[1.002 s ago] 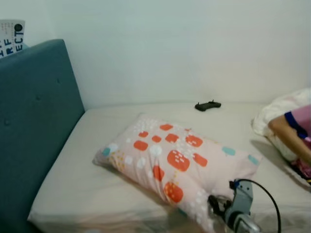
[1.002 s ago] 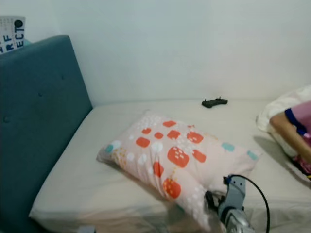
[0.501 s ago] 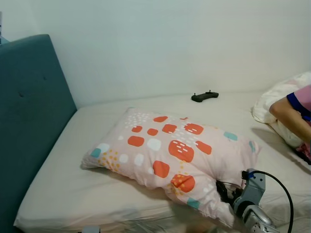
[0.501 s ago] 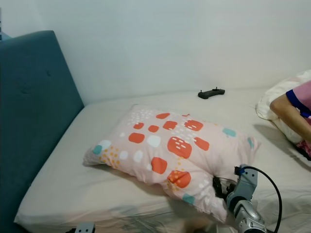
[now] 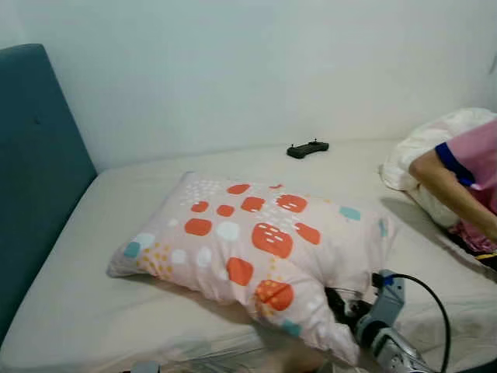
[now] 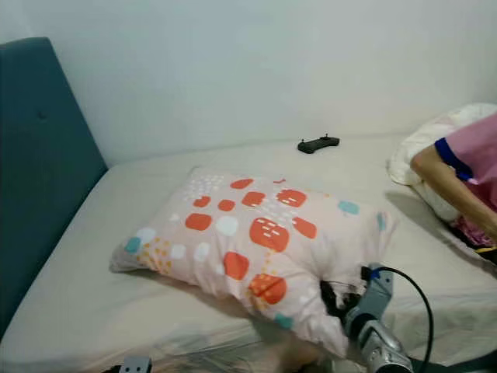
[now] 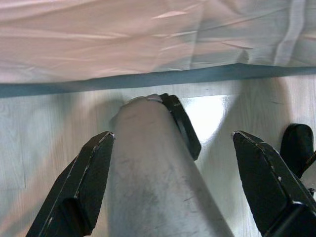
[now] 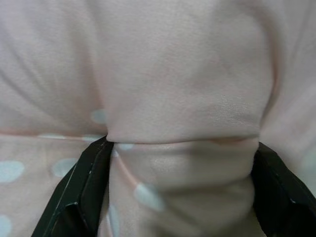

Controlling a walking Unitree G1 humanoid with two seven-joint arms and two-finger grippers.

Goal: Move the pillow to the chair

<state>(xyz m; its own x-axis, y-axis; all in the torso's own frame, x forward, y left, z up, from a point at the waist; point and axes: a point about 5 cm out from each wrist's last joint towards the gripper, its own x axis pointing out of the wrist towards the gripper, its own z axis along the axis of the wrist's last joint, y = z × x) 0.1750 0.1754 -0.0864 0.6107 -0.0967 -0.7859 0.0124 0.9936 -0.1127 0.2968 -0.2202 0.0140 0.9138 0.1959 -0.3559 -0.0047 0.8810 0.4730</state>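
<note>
**A:** Start nearest you. Your right gripper (image 6: 335, 299) is at about 5 o'clock in the head view, and its 2 fingers (image 8: 84, 190) are spread wide around a bunched fold of the pillow (image 5: 252, 245); the wrist camera shows cloth bulging loosely between them.

**B:** And the left gripper (image 7: 175, 182)?

**A:** It hangs low by the bed's edge, pointing at the floor (image 7: 44, 148), fingers spread apart with nothing in them.

**B:** Where does the pillow sit?

**A:** On the bed (image 5: 116, 311), middle of your view, lying flat with its near corner drawn toward the right gripper. You should expect it to be light and very soft: it will sag and fold from whatever point you hold, and the cover may slide over the filling. You'd do better with a deep bite of cover and stuffing at that corner than with thin cloth alone.

**B:** Anything farther off?

**A:** At 3 o'clock a person's arm (image 5: 454, 190) in a pink sleeve rests near a white bundle of bedding (image 5: 427, 151). At 12 o'clock a black controller (image 5: 307, 148) lies by the wall. At 9 o'clock stands the teal headboard (image 5: 31, 171).
</note>
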